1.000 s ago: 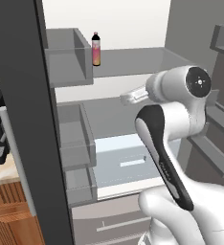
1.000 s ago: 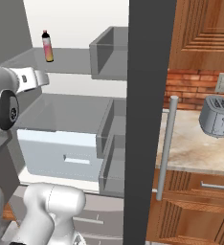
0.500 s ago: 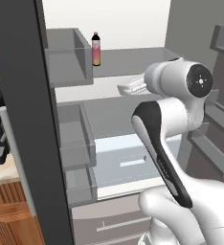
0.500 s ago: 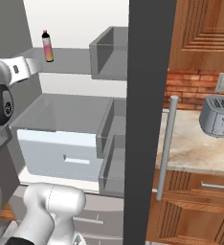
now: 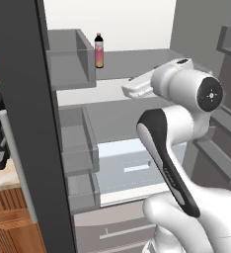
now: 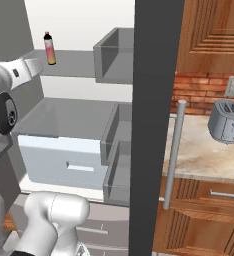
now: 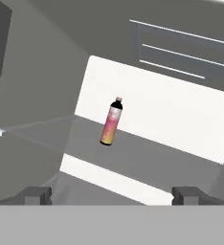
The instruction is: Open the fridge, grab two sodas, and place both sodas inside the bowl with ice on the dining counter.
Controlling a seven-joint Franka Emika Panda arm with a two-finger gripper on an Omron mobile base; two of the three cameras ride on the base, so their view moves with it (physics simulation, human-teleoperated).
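left base view: tall light-grey fridge stands open, white inside with grey shelves; one small pink-white soda bottle with a dark top upright on the upper grey shelf, just beside a grey door bin. pale blue-grey drawer lower down, partly hidden by the white arm. the arm's hand is in front of the upper shelf; its fingertips hard to make out here

right base view: same bottle on the upper shelf, near the left edge; the dark edge of the open fridge door with its long bar handle cuts the picture. right of it a silver toaster on a pale stone wall counter with wooden cabinets

hand view: gripper spread wide, empty; the bottle stands well ahead between the two dark fingertips, untouched. contents of the door bins cannot be told
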